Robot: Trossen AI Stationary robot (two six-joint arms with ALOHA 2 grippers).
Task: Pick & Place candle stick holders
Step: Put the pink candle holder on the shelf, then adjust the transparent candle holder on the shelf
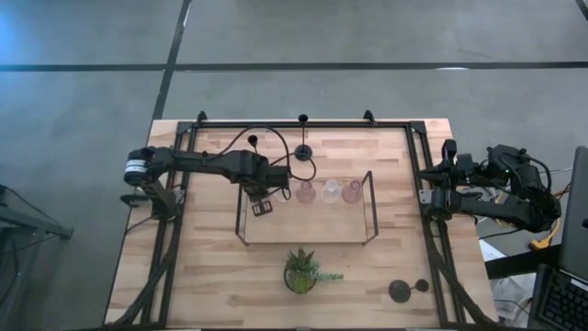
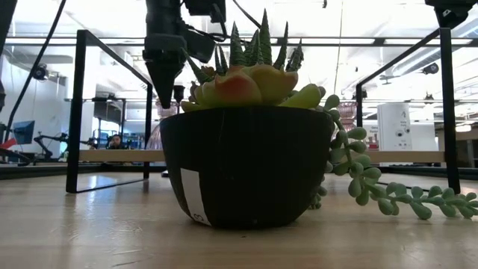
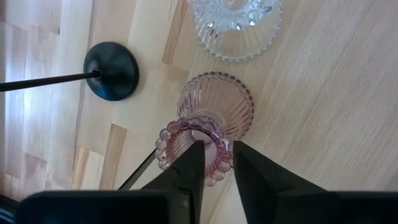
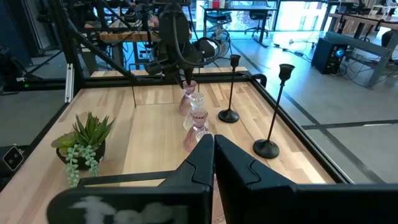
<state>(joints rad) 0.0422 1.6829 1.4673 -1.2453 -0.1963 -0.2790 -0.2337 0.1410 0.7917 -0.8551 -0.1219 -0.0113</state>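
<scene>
Several squat glass holders, pink and clear, stand in a row [image 1: 317, 191] on the wooden tray [image 1: 303, 230]. My left gripper [image 3: 217, 148] is over the row's left end, slightly open at a pink glass holder [image 3: 214, 106] from above; it also shows in the right wrist view [image 4: 186, 99]. A clear holder [image 3: 235, 25] stands beside it. A black thin-stemmed holder [image 1: 303, 152] stands on its round base past the tray's far side. Another black one [image 1: 400, 291] is at the near right. My right gripper [image 4: 214, 144] is shut and empty at the table's right edge. My left gripper is slightly open around the pink holder's beaded top rim [image 3: 225, 154]. One finger [image 3: 194, 163] reaches into the cup and the other [image 3: 249, 168] stands outside it. The fingers point down from above. The holder is upright; whether its base is off the tray I cannot tell.
A potted green plant [image 1: 301, 271] stands near the front middle and fills the low view [image 2: 246, 161]. The tray's black wire frame [image 1: 371, 207] rises around the glass row. Two black holders [image 4: 229, 115] [image 4: 267, 148] stand along the table's far side.
</scene>
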